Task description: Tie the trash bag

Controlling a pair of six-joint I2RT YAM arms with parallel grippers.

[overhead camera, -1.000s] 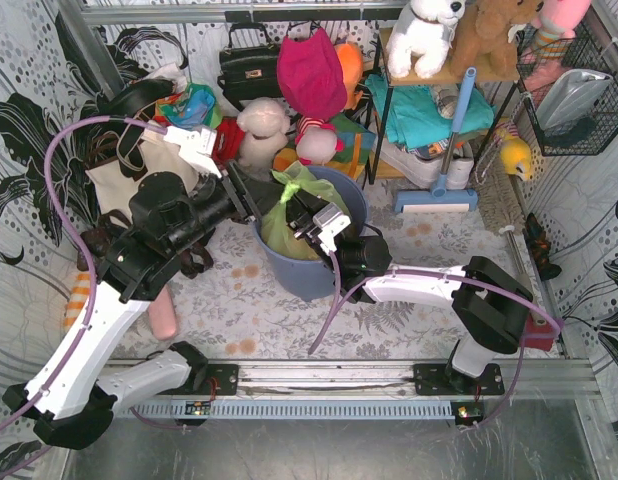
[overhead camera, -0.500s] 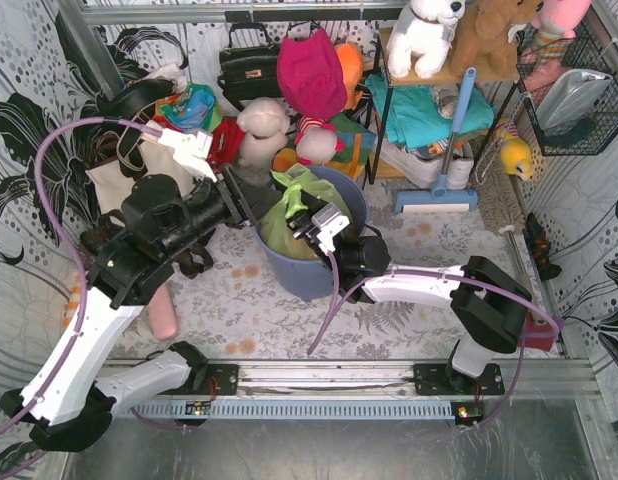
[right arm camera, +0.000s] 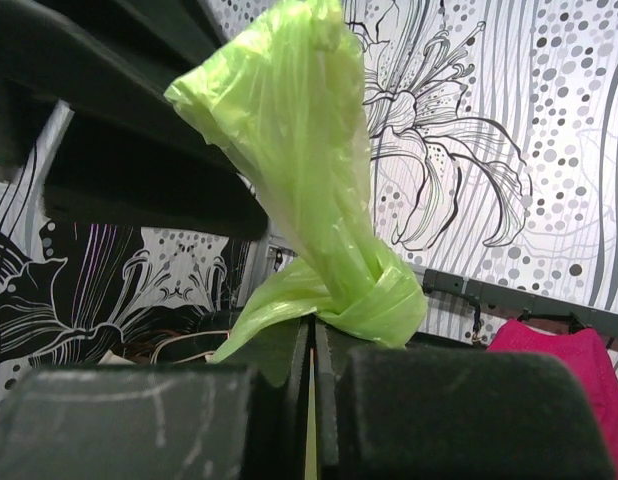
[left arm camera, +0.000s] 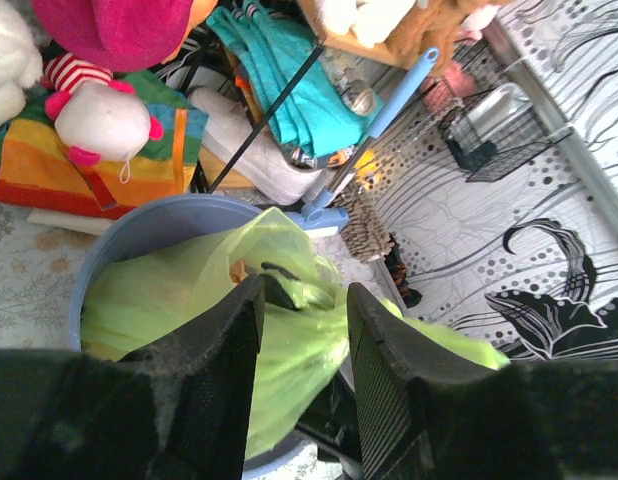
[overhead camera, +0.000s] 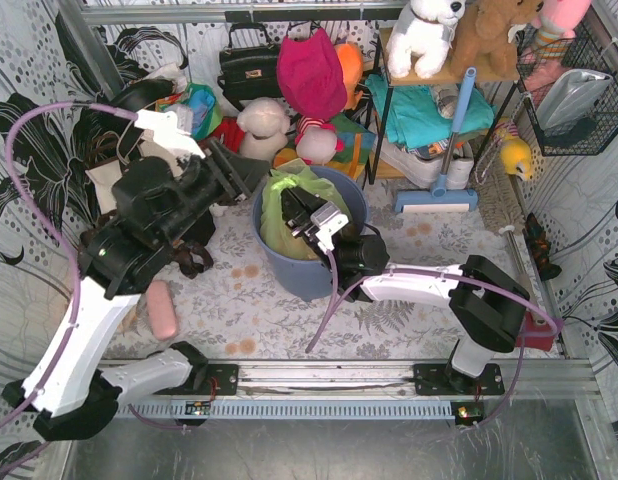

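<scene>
The lime-green trash bag [overhead camera: 281,208] sits inside the round blue-grey bin [overhead camera: 307,272] at the table's middle. My right gripper [overhead camera: 295,212] reaches in from the right and is shut on the bag's twisted neck. In the right wrist view the jaws [right arm camera: 311,335] pinch the plastic just under a wrapped knot [right arm camera: 377,298], and a loose tail [right arm camera: 289,110] stands up above it. My left gripper [overhead camera: 244,172] hovers at the bin's far-left rim, open and empty. In the left wrist view its fingers [left arm camera: 227,340] frame the bag [left arm camera: 189,290] without touching it.
Plush toys [overhead camera: 264,130], a black handbag [overhead camera: 249,65] and a pink bag [overhead camera: 311,75] crowd the back behind the bin. A shelf with a blue-handled squeegee [overhead camera: 444,150] stands at the back right. A pink object [overhead camera: 162,308] lies on the mat at the left.
My left gripper has drawn back up and to the left, away from the bag. The bag's raised peak still stands up over the bin. The right gripper keeps its hold.
</scene>
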